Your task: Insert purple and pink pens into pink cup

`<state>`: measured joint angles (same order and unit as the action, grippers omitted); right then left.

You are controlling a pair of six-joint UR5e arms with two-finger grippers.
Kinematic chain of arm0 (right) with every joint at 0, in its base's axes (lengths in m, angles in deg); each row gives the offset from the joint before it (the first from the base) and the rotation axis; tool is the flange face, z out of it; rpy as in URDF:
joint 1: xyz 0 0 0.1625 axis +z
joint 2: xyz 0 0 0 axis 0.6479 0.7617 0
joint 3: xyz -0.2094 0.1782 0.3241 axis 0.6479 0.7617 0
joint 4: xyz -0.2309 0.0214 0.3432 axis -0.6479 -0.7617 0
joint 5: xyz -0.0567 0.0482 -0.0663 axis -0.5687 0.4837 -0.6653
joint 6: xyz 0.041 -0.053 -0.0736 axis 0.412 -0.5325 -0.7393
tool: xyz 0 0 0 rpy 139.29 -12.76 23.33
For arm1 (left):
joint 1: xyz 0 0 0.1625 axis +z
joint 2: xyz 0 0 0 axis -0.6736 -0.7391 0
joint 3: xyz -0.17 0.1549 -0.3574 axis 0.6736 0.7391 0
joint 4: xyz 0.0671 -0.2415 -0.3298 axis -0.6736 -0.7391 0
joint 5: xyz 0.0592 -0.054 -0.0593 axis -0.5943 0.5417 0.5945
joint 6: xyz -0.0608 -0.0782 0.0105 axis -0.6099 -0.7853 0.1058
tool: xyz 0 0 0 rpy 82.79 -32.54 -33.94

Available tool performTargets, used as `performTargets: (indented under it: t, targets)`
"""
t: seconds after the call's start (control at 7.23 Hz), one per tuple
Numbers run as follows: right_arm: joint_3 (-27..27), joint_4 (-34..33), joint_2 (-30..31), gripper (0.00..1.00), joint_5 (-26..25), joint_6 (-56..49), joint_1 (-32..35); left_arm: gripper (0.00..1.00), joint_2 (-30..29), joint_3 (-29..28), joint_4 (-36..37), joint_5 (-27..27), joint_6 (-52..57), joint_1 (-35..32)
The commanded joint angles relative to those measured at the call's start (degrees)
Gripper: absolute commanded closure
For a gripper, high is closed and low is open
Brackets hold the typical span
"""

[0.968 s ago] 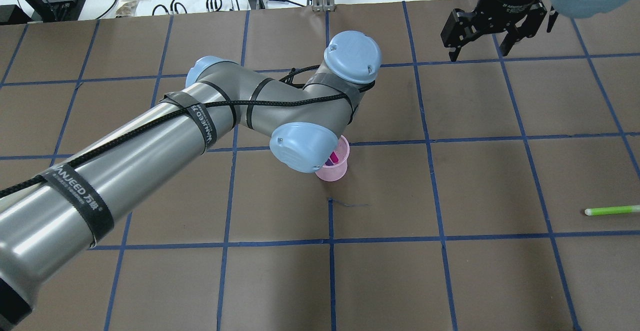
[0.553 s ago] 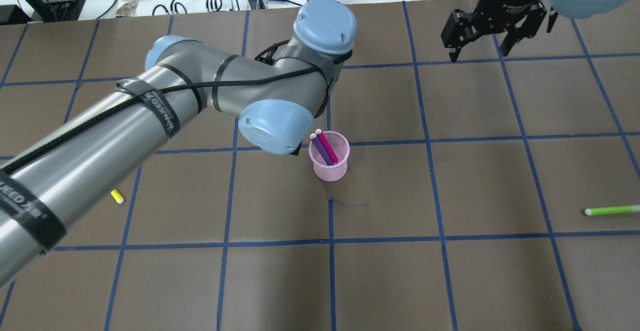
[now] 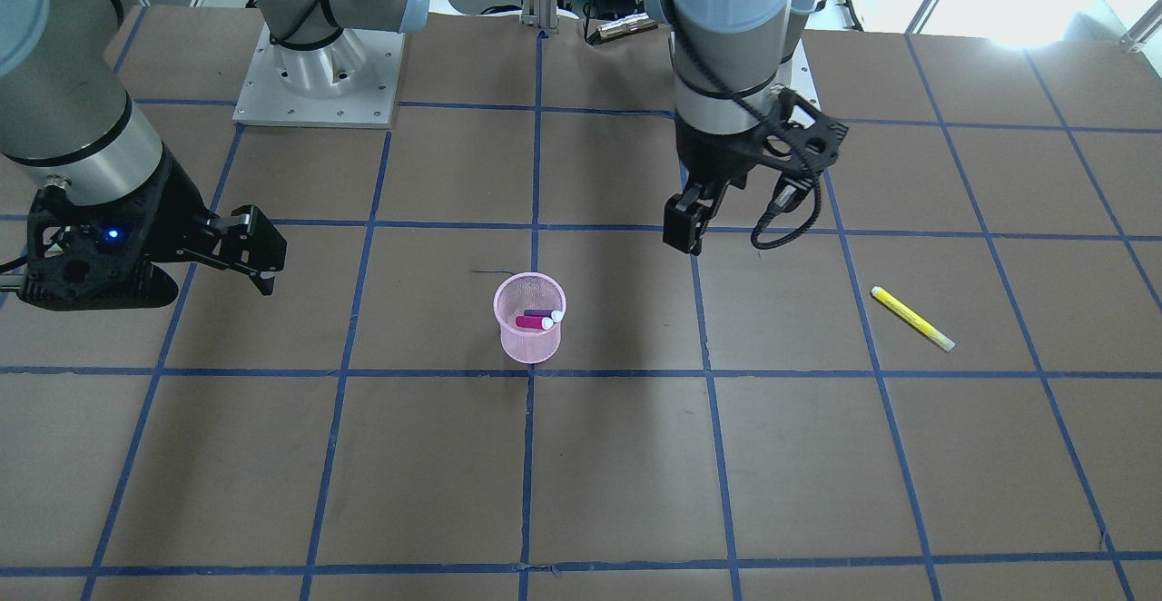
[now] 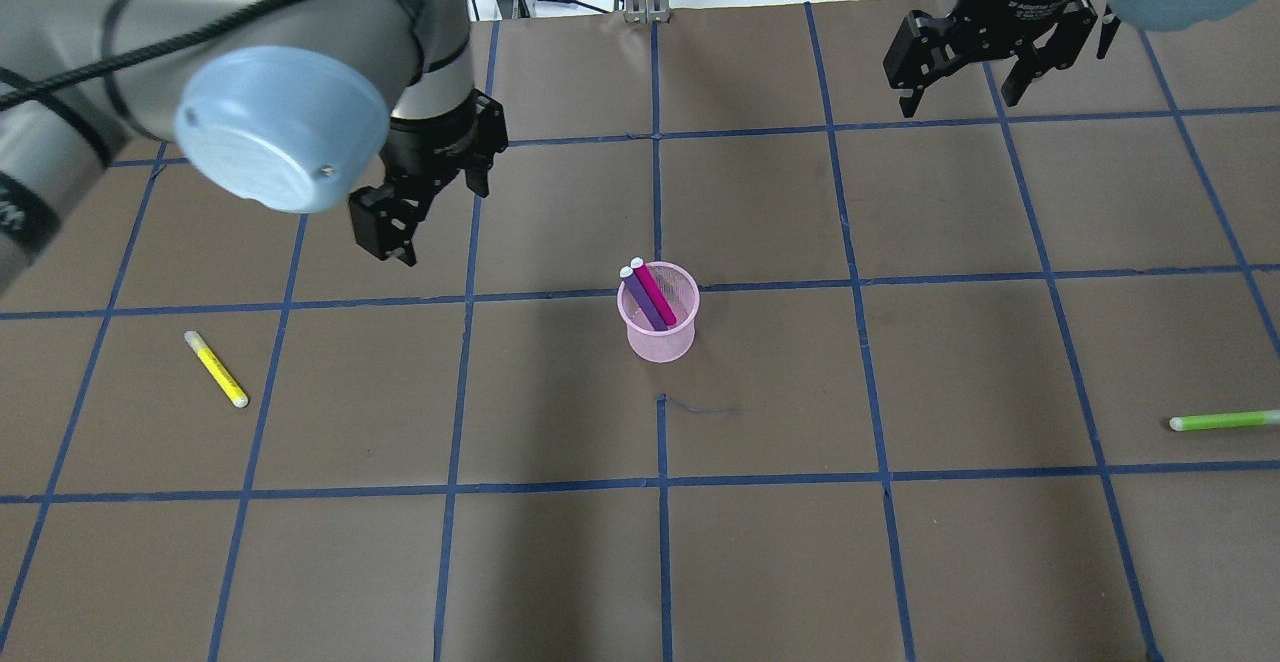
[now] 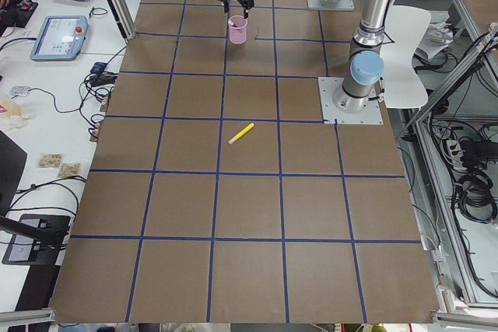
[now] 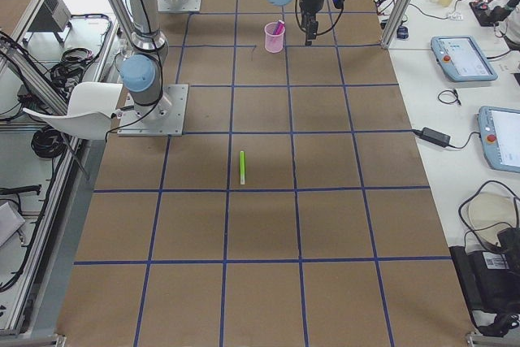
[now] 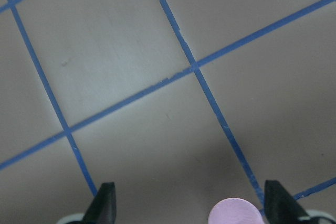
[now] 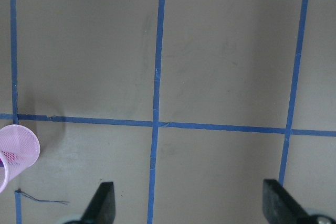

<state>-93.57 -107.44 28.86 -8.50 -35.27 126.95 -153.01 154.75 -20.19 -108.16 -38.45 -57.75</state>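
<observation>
Fingers on the left gripper are spread, holding nothing; right gripper the same. I see the purple pen and pink pen leaning inside the pink cup, mid-table, well apart from both grippers. Yellow pen lies loose.

The cup stands near the middle of the table, a pair of pens leaning side by side inside it. The left gripper hangs behind and left of it, the right gripper far back right. One marker lies left of the cup, another marker at the right edge.
</observation>
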Motion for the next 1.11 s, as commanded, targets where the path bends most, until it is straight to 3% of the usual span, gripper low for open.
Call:
performTargets:
  t: [0.0, 0.14, 0.28, 0.83, 0.97]
  targets:
    - [0.37, 0.20, 1.25, 0.00, -0.26, 3.56, 0.19, 0.00, 5.66, 1.03, -2.84, 0.32, 27.66, 7.17]
    - [0.29, 0.72, 2.91, 0.00, 0.18, 6.89, 0.97, 0.00, 7.16, 1.13, -2.85, 5.54, 37.27, 11.64]
    - [0.29, 0.73, 3.02, 0.00, -0.52, 7.27, 1.85, 0.00, 7.96, 1.30, -2.76, 6.46, 45.80, 14.03]
    - [0.63, -0.06, 2.76, 0.00, 0.26, 7.37, 1.95, 0.00, 7.27, 3.06, 3.37, 9.10, 68.16, 12.56]
    - [0.81, 0.02, 2.67, 0.00, 0.18, 7.89, 1.95, 0.00, 7.18, 3.06, 4.00, 13.11, 68.56, 12.47]
